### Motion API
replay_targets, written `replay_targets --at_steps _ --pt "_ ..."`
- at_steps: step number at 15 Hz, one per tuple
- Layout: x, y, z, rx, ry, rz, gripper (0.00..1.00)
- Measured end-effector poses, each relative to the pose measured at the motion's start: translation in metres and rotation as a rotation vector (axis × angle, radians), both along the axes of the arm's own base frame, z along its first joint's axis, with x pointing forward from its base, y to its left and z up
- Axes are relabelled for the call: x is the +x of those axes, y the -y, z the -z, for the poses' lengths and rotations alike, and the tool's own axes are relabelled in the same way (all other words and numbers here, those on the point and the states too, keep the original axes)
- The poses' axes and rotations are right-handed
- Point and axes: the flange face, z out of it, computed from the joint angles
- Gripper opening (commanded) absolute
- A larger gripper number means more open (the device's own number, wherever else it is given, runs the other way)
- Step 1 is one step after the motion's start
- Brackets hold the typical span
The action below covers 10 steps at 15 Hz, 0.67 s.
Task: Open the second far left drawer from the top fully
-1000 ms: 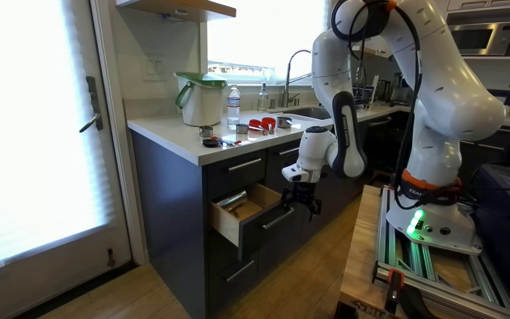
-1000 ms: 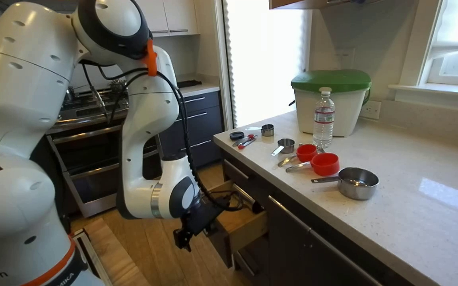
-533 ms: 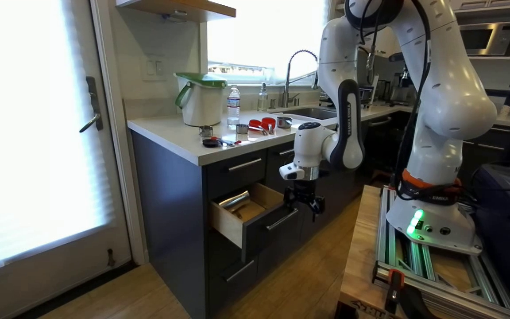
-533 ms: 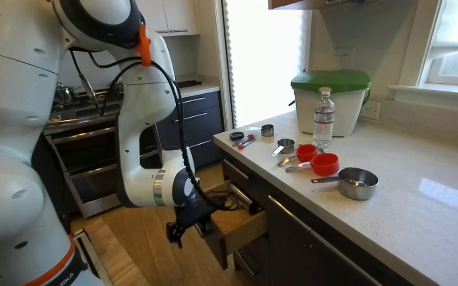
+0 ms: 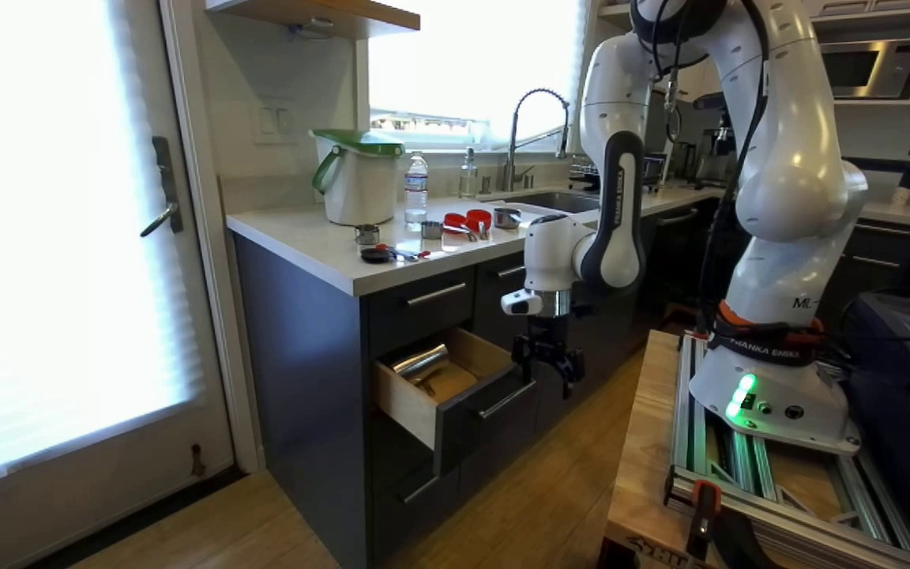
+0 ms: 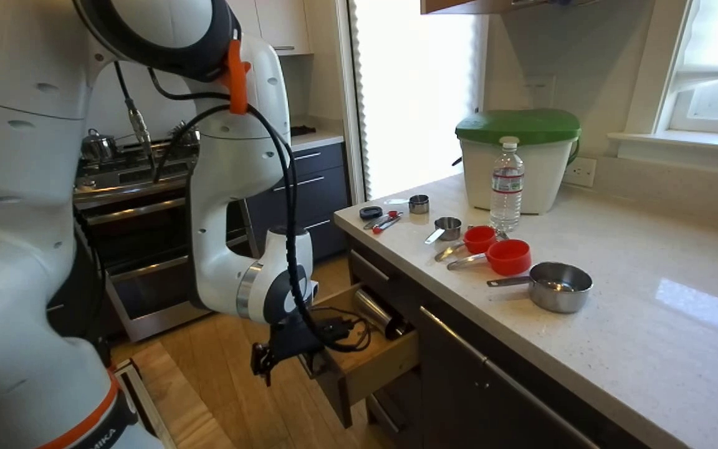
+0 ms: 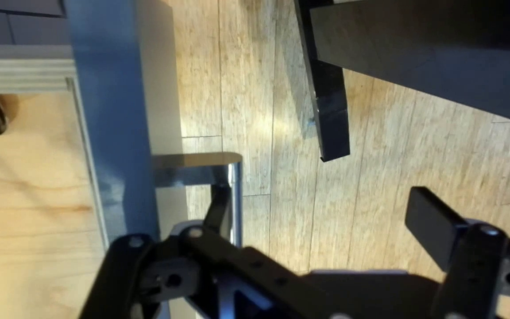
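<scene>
The second drawer from the top (image 5: 475, 423) of the far left stack stands pulled out, its dark front and pale wood box visible in both exterior views (image 6: 384, 368). A silver cylinder (image 5: 421, 362) lies in it. In the wrist view its blue-looking front (image 7: 113, 119) runs down the left, with its silver bar handle (image 7: 236, 199). My gripper (image 7: 326, 217) has its fingers wide apart. The left finger is hooked between the handle bar and the drawer front; the right finger hangs outside over the floor. The gripper (image 5: 547, 378) points down at the handle's far end in both exterior views (image 6: 285, 368).
A shut drawer (image 5: 423, 312) is above and another (image 5: 415, 494) below. The white countertop (image 5: 297, 241) bears measuring cups (image 6: 508, 257), a bottle (image 6: 508, 187) and a green-lidded bin (image 6: 521, 162). The robot's wooden stand (image 5: 637, 442) faces the drawer across the floor (image 5: 534, 490).
The drawer has slid a little farther out toward the robot's stand. My gripper has moved outward with it, one finger still behind the handle, and the arm has drawn back.
</scene>
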Motion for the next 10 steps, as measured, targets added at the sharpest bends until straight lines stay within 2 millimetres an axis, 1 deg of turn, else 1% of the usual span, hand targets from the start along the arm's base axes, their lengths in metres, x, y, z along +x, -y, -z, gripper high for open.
replay_targets --at_steps 3,6,10 --pt "-0.005 0.001 0.0 0.025 -0.061 0.002 1.0" --pt "-0.004 -0.002 -0.004 0.052 -0.088 0.011 1.0" --pt "0.01 -0.014 -0.023 0.111 -0.044 0.021 1.0"
